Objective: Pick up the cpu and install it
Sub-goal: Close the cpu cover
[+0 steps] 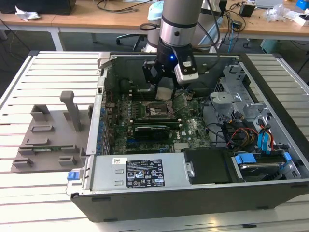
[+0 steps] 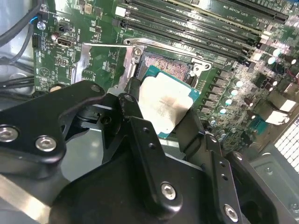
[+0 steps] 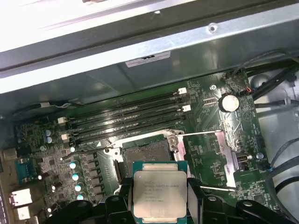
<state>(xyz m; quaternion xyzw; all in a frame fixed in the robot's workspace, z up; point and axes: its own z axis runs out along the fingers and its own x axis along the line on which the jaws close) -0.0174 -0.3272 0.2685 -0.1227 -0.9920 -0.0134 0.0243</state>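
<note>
Cannot see the side edges of the cpu (image 3: 160,193), covered by the black jaws in both wrist views. Cannot see the part of the open socket (image 3: 145,153) lying behind that chip. In the exterior view, too small under the gripper (image 1: 165,93) to tell chip edge from jaws.

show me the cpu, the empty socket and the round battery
cpu (image 3: 159,191): first wrist view, middle of its silver lid
socket (image 3: 145,153): first wrist view, bare contact field
round battery (image 3: 229,102): first wrist view, centre of its face
</note>
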